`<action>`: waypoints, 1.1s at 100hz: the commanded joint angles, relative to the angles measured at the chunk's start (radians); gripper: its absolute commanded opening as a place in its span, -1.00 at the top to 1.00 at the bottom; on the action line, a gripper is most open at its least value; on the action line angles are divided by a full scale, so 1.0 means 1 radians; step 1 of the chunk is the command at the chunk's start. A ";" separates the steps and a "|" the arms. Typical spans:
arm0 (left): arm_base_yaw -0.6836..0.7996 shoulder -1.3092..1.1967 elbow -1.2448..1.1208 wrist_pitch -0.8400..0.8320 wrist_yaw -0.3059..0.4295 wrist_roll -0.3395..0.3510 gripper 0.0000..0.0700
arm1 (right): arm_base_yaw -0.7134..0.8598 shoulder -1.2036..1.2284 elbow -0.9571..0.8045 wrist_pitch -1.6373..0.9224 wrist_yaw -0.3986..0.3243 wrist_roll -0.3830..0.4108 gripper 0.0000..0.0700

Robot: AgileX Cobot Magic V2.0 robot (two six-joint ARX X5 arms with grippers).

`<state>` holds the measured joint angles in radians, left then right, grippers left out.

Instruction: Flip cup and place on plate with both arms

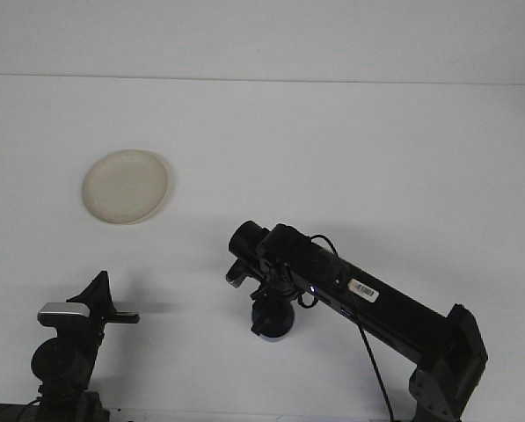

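Near the lower middle of the white surface [332, 149] sits a dark blue cup [273, 318], directly beneath the head of the right arm [368, 299]; the right gripper [271, 303] is at the cup, but the wrist and its cables cover the contact, so whether it is clenched on the cup or released cannot be told from this view; the cup's bottom edge shows as a pale blue rim below the dark body, and whether it stands upright or upside down is unclear; the right arm stretches as a long black bar from its base at the lower right corner up and leftward to the cup, with a white barcode label [362, 288] on its top face and a black cable hanging down along it; the cream-coloured plate [125, 186] lies well apart from the cup, to the upper left, bare and flat on the surface; the left gripper [104, 312] is at the lower left edge, near the front of the surface, holding nothing, well apart from both cup and plate; its state cannot be told from this angle.
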<state>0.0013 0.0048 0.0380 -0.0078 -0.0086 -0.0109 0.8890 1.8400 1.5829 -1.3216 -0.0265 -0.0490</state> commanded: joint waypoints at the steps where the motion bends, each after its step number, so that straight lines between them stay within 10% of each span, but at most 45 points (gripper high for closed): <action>1: -0.002 -0.001 0.002 0.014 -0.002 -0.068 0.96 | 0.009 0.009 0.028 -0.016 0.000 -0.008 0.04; 26: -0.002 -0.001 0.002 0.089 -0.002 -0.464 0.97 | -0.022 -0.143 0.123 -0.042 0.002 -0.004 0.04; 42: -0.002 0.001 0.027 0.131 0.089 -0.586 0.97 | -0.067 -0.315 0.152 0.041 -0.001 0.015 0.04; 71: -0.002 0.196 0.327 -0.063 0.301 -0.558 0.96 | -0.184 -0.676 0.005 0.283 0.037 0.023 0.05; 102: -0.046 0.605 0.756 -0.362 0.512 -0.287 0.94 | -0.272 -1.135 -0.491 0.640 0.120 0.054 0.05; 110: -0.080 0.685 0.829 -0.414 0.550 -0.252 0.57 | -0.281 -1.234 -0.597 0.697 0.152 0.056 0.05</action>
<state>-0.0597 0.6411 0.8139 -0.3996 0.5110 -0.3511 0.6067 0.6636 1.0481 -0.6674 0.1066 -0.0101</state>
